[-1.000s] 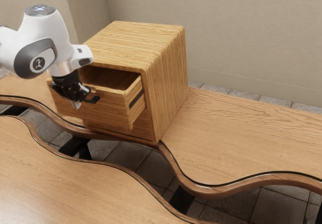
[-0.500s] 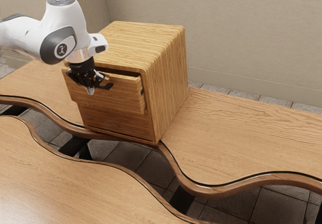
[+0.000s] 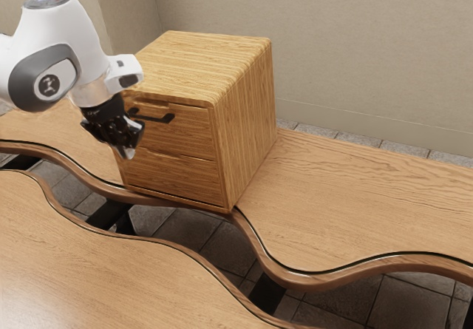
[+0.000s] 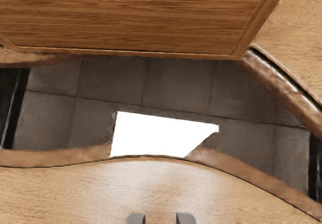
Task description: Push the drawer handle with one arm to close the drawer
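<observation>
Left of centre, my empty gripper is hovering slightly open near a closed, stripe-grained wooden drawer with black bar handle.

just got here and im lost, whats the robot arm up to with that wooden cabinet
The arm's job is to push the drawer shut by its handle. The cabinet's upper drawer, with the black handle, now looks closed. The gripper hangs in front of the cabinet, holding nothing.
</observation>
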You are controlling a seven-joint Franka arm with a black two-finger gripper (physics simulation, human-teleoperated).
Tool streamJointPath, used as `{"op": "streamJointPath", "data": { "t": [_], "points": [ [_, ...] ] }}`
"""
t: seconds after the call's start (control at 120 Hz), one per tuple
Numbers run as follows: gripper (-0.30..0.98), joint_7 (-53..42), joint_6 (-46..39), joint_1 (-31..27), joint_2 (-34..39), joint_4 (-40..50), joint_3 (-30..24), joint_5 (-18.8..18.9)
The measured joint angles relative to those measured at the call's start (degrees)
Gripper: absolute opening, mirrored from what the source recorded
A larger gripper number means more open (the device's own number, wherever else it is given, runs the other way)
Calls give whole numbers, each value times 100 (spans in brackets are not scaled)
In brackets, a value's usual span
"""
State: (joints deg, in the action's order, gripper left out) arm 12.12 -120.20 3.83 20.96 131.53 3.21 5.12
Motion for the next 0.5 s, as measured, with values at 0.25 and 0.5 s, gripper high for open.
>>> {"op": "streamJointPath", "data": {
  "t": [0.25,0.5],
  "points": [
    [41,-11,1748,-136,452,-1693,-999,-633],
    [60,-328,2498,-153,419,-1745,-970,-814]
  ]
}}
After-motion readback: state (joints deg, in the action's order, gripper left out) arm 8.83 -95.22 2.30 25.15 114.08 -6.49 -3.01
